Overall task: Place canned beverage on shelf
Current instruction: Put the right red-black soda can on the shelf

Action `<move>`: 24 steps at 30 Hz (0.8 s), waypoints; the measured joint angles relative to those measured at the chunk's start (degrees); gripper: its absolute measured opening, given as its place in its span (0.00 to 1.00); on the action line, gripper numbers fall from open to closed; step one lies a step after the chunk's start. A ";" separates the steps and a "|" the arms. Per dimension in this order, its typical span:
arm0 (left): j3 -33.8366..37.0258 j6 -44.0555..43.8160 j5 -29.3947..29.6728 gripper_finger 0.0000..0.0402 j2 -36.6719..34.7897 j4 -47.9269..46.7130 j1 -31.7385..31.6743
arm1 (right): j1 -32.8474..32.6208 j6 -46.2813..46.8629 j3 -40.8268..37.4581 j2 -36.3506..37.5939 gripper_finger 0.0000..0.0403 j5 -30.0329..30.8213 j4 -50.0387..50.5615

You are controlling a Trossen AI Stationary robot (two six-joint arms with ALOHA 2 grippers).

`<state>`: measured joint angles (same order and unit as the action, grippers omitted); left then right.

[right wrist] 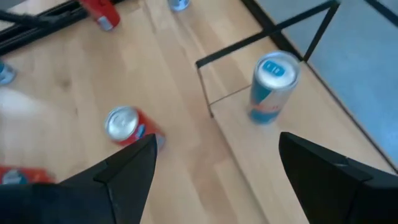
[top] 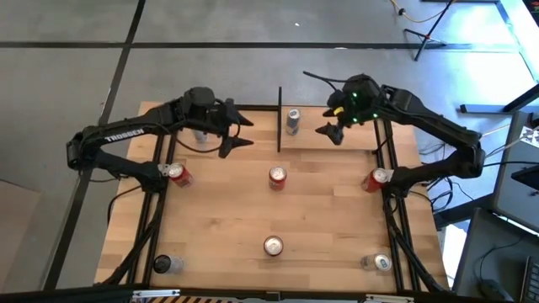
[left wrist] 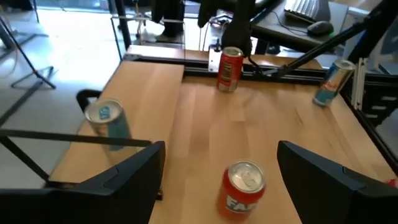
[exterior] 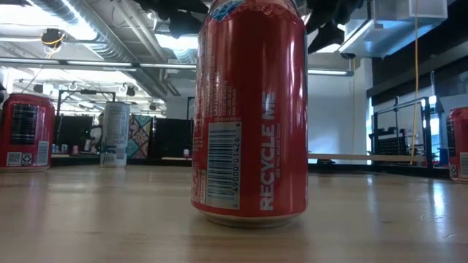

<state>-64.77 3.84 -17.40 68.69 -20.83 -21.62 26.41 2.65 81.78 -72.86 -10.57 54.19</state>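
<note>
A slim silver-and-blue can (top: 292,120) (right wrist: 272,87) stands upright on the shelf (top: 337,139), a small light-wood board with black posts at the table's far edge. My right gripper (top: 327,118) (right wrist: 217,149) hangs open in the air just right of this can, with nothing between its fingers. My left gripper (top: 246,133) (left wrist: 221,155) is open left of the shelf's black post, also holding nothing. A red can (top: 277,177) (left wrist: 241,186) stands on the table in front of the shelf, between the two grippers.
More cans stand about the table: red ones at the left (top: 178,174), at the right (top: 376,179) and near the front middle (top: 273,246) (exterior: 248,109). A dark one (top: 162,263) and a silver one (top: 381,263) stand at the front corners. Bare wood lies between them.
</note>
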 joint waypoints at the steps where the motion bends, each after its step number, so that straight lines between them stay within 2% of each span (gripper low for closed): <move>1: 0.00 -1.11 0.18 0.74 0.00 0.07 0.68 | -0.60 0.04 0.00 0.51 0.81 -0.01 0.90; 4: 0.00 -4.91 1.21 0.74 -0.11 0.31 2.82 | -2.36 0.14 0.00 2.43 0.81 0.01 3.96; 10: 0.00 -8.01 7.79 0.74 -0.11 -0.51 8.90 | -7.10 3.30 0.00 6.35 0.81 -0.04 13.40; 16: 0.00 -11.20 13.65 0.74 -0.11 -1.56 14.68 | -13.14 10.49 0.00 9.57 0.81 -0.36 24.03; 22: -0.02 -13.81 18.76 0.74 0.45 -3.35 18.51 | -18.04 17.96 -0.02 10.22 0.81 7.75 35.55; 24: -0.04 -14.90 20.22 0.74 0.42 -3.90 19.25 | -18.35 19.53 -1.12 10.29 0.81 10.08 35.61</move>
<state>-64.82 -11.06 2.81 69.10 -24.74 -2.37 8.05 22.18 80.66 -62.57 -0.49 89.80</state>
